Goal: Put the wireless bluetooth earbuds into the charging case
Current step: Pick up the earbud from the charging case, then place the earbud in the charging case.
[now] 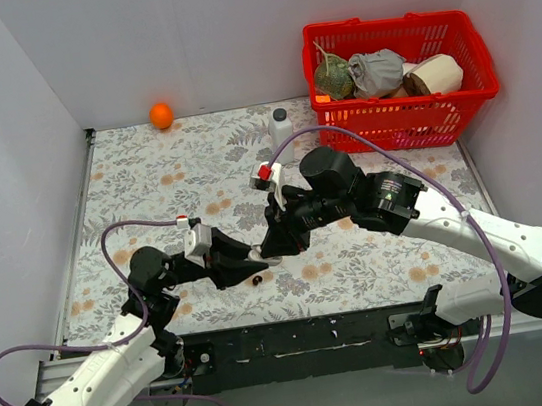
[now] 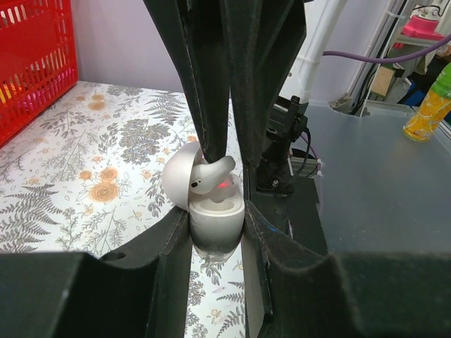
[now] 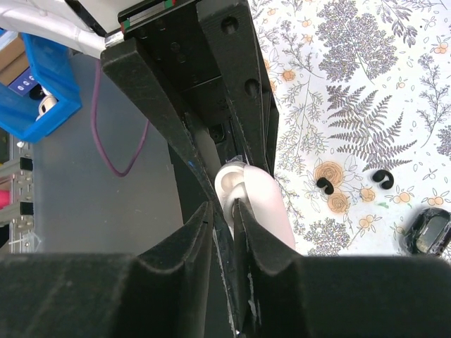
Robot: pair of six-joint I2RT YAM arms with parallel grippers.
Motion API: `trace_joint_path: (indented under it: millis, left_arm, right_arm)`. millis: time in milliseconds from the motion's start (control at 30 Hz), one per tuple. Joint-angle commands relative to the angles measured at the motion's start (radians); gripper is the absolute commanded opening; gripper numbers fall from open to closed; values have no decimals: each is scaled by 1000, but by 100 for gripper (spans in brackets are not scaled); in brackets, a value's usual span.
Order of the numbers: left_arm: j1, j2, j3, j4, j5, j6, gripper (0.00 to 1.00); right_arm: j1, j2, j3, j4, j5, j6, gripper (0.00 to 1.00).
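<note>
Behind-left of the charging case (image 2: 211, 229) sits an orange (image 1: 161, 114). The left claw (image 2: 217, 215) clamps the open case near the bench's (image 1: 147, 180) front edge. A white earbud (image 2: 211, 176) rests at its mouth under the right claw (image 2: 230, 156), tips close, grip unclear. Black earbuds (image 3: 324, 185) lie beside it. Behind-right stand a bottle (image 1: 280, 126) and a red basket (image 1: 398, 64).

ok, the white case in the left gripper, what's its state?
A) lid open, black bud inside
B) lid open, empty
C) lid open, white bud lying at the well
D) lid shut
C: in the left wrist view the left gripper clamps the white case, lid tipped back, with a white earbud lying tilted across the well.
</note>
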Motion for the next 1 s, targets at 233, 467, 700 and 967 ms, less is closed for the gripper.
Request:
trace_joint_path:
  millis: [233, 467, 700, 967]
  left_arm:
    - [1, -2, 17, 25, -18, -7, 0]
    - [-1, 4, 14, 11, -26, -12, 0]
    - [1, 9, 12, 11, -32, -15, 0]
    - [-1, 21, 20, -23, -50, -7, 0]
  right_arm:
    - [-7, 6, 35, -28, 101, -32, 31]
    - [-5, 8, 38, -37, 146, -34, 25]
    - [-5, 12, 38, -43, 167, -31, 2]
    - [-5, 3, 55, -33, 109, -46, 1]
